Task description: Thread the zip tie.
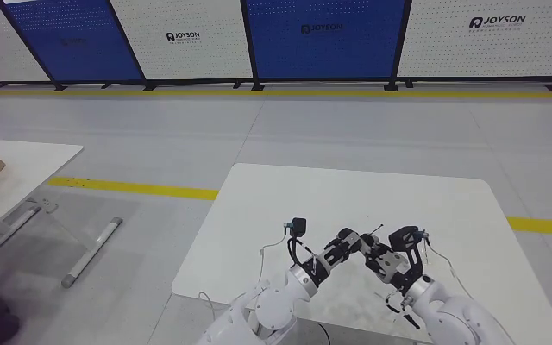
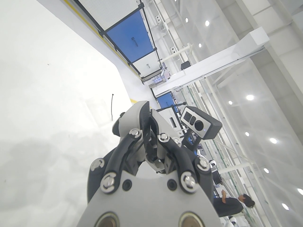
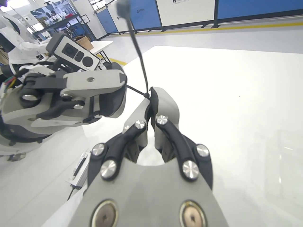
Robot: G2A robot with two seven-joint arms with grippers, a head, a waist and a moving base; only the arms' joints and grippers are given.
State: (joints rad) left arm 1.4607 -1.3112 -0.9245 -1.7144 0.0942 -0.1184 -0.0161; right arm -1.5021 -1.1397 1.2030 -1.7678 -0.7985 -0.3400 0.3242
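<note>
A thin black zip tie (image 3: 139,55) rises from my right gripper (image 3: 151,93), which is shut on it near the tail; its square head (image 3: 123,8) is up in the air. A short stretch of the tie (image 3: 135,90) runs sideways into my left gripper (image 3: 123,88), whose fingers are closed on it. In the left wrist view the left gripper (image 2: 149,111) is shut, and the tie (image 2: 111,107) pokes out beside it. Seen from above, the two grippers (image 1: 349,239) (image 1: 377,256) meet tip to tip over the near part of the white table (image 1: 345,190).
The table's near edge (image 1: 198,293) lies close under both arms, with bare surface toward the far side. A second white table (image 1: 34,159) stands to the left across a floor gap. Blue and white panels (image 1: 328,39) line the back.
</note>
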